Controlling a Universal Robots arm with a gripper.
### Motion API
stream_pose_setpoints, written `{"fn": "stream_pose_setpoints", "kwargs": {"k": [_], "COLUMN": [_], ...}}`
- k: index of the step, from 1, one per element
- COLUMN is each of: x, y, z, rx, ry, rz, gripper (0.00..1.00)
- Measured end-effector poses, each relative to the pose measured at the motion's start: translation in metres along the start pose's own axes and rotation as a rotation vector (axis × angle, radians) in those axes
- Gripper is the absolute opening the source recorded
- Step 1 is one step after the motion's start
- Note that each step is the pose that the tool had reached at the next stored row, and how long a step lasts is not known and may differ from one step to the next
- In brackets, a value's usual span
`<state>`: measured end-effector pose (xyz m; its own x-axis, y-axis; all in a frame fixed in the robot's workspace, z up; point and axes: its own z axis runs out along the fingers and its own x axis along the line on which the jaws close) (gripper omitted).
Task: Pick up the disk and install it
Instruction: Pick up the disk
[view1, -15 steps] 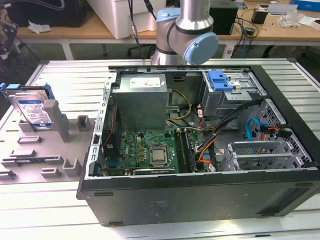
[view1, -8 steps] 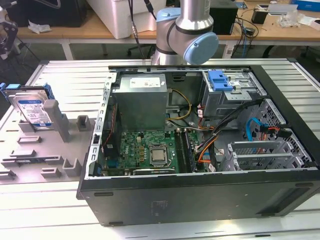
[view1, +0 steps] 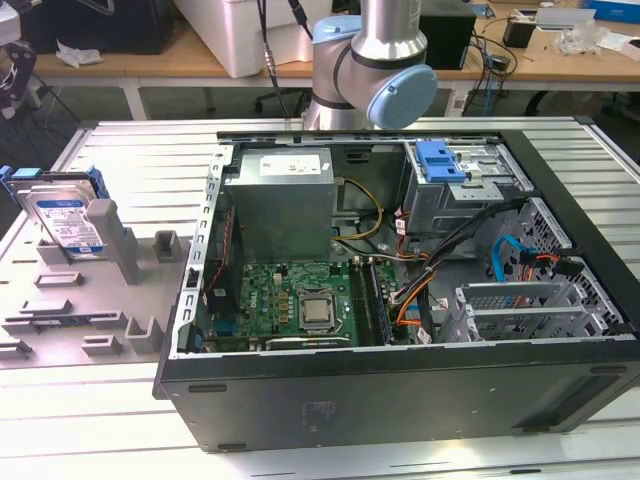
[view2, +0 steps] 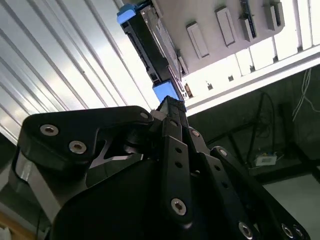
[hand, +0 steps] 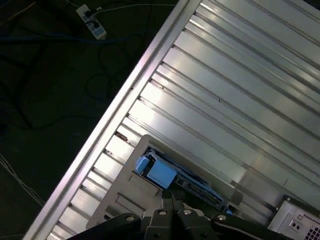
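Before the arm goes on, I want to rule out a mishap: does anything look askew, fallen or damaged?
Nothing stands out. The disk stands on edge in the grey fixture, propped by a grey post, beside the open computer case; no damage shows.

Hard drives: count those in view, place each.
1: the disk stands on edge in the grey holder at the exterior view's left, outside the computer case. More may be hidden inside it.
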<state>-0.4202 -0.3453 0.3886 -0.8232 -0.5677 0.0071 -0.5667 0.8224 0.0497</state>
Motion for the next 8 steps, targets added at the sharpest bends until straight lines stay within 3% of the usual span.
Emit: {"fn": "stream_pose_setpoints", "kwargs": {"k": [5, 8], "x": [-0.0006, -0.0006], "y": [-0.0004, -0.0005], "z": [0.0002, 0.0006], "rx": [0.0007, 0.0015], "ry": [0.0052, 0.0107], "rz": [-0.102, -0.213], "gripper": [0.11, 0.11]}}
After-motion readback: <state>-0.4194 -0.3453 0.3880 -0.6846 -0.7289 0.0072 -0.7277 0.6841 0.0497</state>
